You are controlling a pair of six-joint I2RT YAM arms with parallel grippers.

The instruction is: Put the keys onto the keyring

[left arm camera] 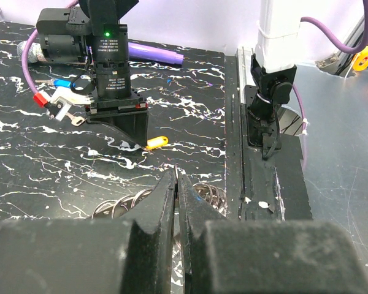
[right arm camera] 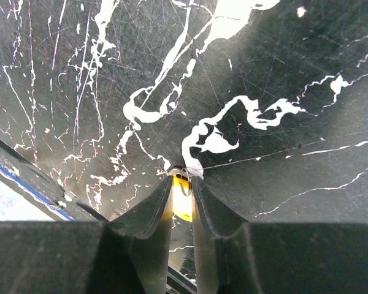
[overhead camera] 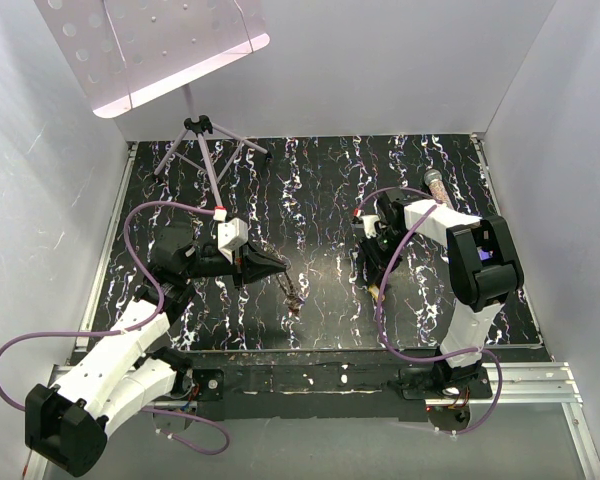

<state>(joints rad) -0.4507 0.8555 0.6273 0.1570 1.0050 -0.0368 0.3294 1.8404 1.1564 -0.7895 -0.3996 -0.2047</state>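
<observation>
My left gripper (overhead camera: 280,266) is shut on the keyring (overhead camera: 295,297), a bunch of linked metal rings. In the left wrist view its fingertips (left arm camera: 176,179) pinch a ring wire, and the rings (left arm camera: 210,196) hang to both sides in the air. My right gripper (overhead camera: 371,278) points down at the mat and is shut on a yellow-headed key (right arm camera: 184,202), which pokes out beside its fingers in the left wrist view (left arm camera: 156,142). A blue-headed key (left arm camera: 61,84) and a silver key (left arm camera: 77,120) lie behind the right gripper.
A purple marker pen (left arm camera: 153,52) lies at the mat's far side. A microphone lies by the right arm. A tripod stand (overhead camera: 206,145) with a white perforated board (overhead camera: 150,45) stands at the back left. The metal rail (overhead camera: 540,375) runs along the near edge.
</observation>
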